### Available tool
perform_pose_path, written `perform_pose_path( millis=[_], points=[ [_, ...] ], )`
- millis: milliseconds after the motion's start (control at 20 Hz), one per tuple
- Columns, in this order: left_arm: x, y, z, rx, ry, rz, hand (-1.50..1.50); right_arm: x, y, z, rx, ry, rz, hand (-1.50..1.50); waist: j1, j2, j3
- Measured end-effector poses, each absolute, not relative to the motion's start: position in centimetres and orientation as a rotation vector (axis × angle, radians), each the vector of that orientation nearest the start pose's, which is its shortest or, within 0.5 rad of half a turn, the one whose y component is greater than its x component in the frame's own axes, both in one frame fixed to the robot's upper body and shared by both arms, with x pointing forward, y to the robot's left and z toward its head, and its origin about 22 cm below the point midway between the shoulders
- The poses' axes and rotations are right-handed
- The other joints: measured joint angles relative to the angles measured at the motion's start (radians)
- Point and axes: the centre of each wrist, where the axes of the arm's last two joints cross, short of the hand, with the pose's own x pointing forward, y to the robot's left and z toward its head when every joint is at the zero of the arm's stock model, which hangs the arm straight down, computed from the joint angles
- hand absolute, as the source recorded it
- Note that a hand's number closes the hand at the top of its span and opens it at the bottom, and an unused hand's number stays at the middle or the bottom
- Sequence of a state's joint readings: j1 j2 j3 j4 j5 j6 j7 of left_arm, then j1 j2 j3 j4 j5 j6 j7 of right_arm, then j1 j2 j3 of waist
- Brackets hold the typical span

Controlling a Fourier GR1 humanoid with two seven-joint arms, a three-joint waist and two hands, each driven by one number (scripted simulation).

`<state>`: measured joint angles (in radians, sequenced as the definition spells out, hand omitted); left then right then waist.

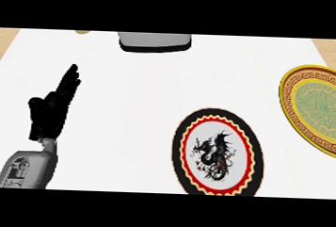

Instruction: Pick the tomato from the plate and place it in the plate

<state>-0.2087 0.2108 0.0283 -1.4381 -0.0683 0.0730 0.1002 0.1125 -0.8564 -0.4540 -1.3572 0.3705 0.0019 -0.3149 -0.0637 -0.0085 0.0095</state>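
Left hand (51,106), black on a grey forearm, stands at the view's left, well apart from the dragon plate (185,158), its fingers straight and pointing up and away, holding nothing; it reads as resting. No right hand shows in the head view.

Dragon plate: a round plate with a black rim, a red ring edged in pale scallops and a black dragon figure on a white centre, lying flat on the white counter (144,86) near the lower middle. Right of it, close to the view's right edge and partly cut off, lies the gold plate (289,98), with a gold key-pattern rim, a dark red band and a pale green centre. Beyond the dragon plate, at the counter's far edge, sits a grey, dark-based object (155,41) that cannot be identified.

Task thing: no tomato is visible on either plate or anywhere on the counter, so its place and look cannot be told.

Step in hand, as a judgement: the pick has not begun, or the tomato is out of sight. The next move calls for finding the tomato before any reach toward a plate.
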Motion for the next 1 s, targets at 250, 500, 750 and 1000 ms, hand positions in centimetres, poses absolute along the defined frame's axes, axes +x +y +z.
perform_pose_path(
  millis=[250,500,750,1000],
  points=[
    [29.7,25.9,4.0,0.235,-1.558,-0.193,0.0,16.8,-56.9,16.7,-1.117,-1.555,0.704,1.5,0.04,0.007,-0.003],
    [30.2,25.3,4.5,0.214,-1.566,-0.219,0.0,17.0,-59.9,17.5,-0.985,-1.605,0.686,1.5,0.074,0.013,-0.006],
    [30.8,24.4,4.6,0.204,-1.568,-0.23,0.0,20.4,-59.2,15.5,-0.892,-1.607,0.694,1.5,0.085,0.014,-0.007],
    [30.6,24.9,4.0,0.207,-1.564,-0.238,0.0,24.6,-56.6,13.1,-0.831,-1.593,0.736,1.5,0.086,0.014,-0.008]
  ],
)
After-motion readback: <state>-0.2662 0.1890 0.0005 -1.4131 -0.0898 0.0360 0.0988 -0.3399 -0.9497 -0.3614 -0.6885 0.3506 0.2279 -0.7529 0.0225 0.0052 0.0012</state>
